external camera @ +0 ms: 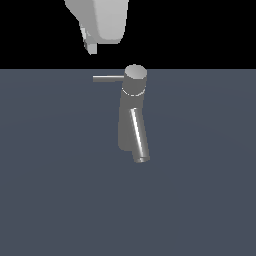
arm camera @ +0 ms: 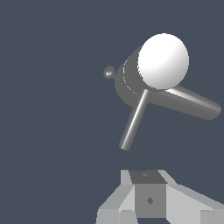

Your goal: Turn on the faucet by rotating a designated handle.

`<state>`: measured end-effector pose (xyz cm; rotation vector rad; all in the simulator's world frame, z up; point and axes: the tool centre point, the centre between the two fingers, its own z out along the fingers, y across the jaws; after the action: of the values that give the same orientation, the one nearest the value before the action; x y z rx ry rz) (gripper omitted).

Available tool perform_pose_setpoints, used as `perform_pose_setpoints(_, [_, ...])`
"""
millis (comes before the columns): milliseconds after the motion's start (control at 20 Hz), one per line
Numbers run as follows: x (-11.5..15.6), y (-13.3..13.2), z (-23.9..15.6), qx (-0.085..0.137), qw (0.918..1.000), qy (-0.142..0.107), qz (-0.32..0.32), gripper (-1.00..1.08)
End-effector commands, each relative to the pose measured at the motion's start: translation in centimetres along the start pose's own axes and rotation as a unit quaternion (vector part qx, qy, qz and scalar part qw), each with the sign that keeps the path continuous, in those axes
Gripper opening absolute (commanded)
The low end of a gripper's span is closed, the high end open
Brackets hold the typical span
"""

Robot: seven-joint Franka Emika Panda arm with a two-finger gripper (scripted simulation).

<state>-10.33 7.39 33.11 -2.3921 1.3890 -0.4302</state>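
Observation:
The faucet (external camera: pixel 131 117) is a grey upright cylinder with a round cap (external camera: pixel 135 73) and a slanted spout (external camera: pixel 139 137) pointing toward the camera. Its handle (external camera: pixel 108 78), a thin straight rod, sticks out from the cap toward the exterior view's left. My white gripper (external camera: pixel 90 48) hangs above and slightly beyond the handle's free end, touching nothing. In the wrist view the cap (arm camera: pixel 163 61), the handle (arm camera: pixel 134 119) and the spout (arm camera: pixel 190 103) lie ahead of my gripper (arm camera: pixel 146 174). Its fingers sit together with no gap showing and nothing between them.
The faucet stands on a flat dark blue-grey floor (external camera: pixel 55 175). A small grey knob (arm camera: pixel 109 71) shows beside the faucet body in the wrist view. Black background lies beyond the floor's far edge.

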Motion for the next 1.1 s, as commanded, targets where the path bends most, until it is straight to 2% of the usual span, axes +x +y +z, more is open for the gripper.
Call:
perform_pose_setpoints(0, [0.4, -0.6, 1.1, 0.011, 0.9995, 0.008, 0.030, -1.00])
perform_pose_setpoints(550, [2.5, -3.1, 5.1, 0.049, 0.9887, 0.035, 0.137, -1.00])
perform_pose_setpoints(1050, [3.6, -3.9, 6.5, 0.062, 0.9811, 0.047, 0.177, -1.00])
